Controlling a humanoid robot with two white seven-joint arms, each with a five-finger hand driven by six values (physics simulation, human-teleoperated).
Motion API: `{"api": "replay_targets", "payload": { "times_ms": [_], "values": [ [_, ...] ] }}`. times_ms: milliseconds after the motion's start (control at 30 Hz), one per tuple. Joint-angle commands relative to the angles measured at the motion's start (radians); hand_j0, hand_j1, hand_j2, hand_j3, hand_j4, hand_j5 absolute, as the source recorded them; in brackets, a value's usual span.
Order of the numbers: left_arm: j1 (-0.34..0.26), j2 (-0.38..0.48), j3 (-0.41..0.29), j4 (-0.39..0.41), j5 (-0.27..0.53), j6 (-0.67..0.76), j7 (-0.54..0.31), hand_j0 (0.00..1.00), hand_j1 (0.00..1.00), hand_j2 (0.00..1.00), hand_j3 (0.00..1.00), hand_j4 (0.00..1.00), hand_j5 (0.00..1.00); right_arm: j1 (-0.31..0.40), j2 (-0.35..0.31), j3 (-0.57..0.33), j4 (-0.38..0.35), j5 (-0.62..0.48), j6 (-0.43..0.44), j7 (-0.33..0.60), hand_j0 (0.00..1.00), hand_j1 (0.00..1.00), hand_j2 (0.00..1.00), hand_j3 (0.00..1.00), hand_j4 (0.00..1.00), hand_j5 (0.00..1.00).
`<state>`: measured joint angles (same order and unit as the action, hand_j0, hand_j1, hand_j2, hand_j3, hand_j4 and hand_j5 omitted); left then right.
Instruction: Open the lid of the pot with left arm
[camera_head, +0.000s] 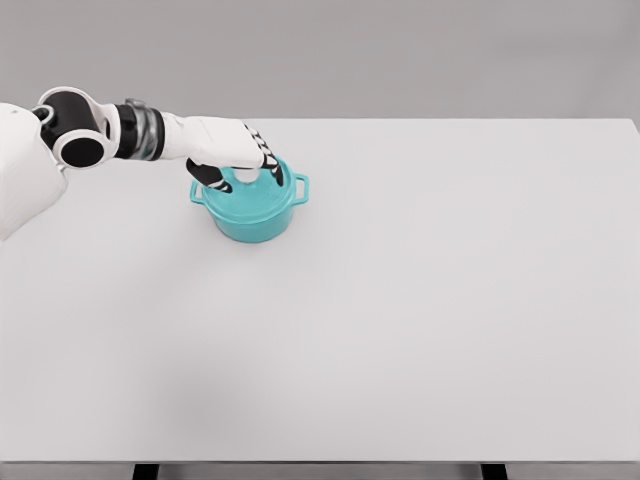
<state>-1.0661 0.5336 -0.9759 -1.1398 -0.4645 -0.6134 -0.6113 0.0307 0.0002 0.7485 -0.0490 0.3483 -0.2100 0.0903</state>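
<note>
Only the pot (252, 208) interrupts the table (420, 300).

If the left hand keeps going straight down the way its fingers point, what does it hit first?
The left hand is over the pot, fingers curled down around the lid knob. Straight down it would likely meet the lid first; contact already looks made, though depth is unclear.

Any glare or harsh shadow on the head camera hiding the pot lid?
Head view: even, diffuse light, no glare on the white table; only a faint soft shadow under the round teal pot. The image is slightly soft overall. The teal lid is partly covered by the left hand, not by shadow.
</note>
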Motion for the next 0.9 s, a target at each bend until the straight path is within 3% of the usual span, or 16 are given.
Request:
{"api": "replay_targets", "payload": {
  "times_ms": [0, 400, 867],
  "values": [
    [0.0, 0.0, 0.0, 0.0, 0.003, 0.003, 0.0, 0.73, 0.73, 0.73, 0.73, 0.73, 0.73, 0.0, 0.0, 0.0, 0.0, 0.0, 0.0, 0.0, 1.0, 1.0, 1.0, 1.0, 1.0, 1.0],
    [0.0, -0.001, 0.0, 0.015, -0.011, 0.003, 0.0, 0.72, 0.72, 0.72, 0.72, 0.72, 0.72, 0.0, 0.0, 0.0, 0.0, 0.0, 0.0, 0.0, 1.0, 1.0, 1.0, 1.0, 1.0, 1.0],
    [0.0, -0.001, 0.003, 0.015, -0.013, 0.003, 0.0, 0.51, 0.51, 0.51, 0.51, 0.51, 0.51, 0.0, 0.0, 0.0, 0.0, 0.0, 0.0, 0.0, 1.0, 1.0, 1.0, 1.0, 1.0, 1.0]
  ]
}}
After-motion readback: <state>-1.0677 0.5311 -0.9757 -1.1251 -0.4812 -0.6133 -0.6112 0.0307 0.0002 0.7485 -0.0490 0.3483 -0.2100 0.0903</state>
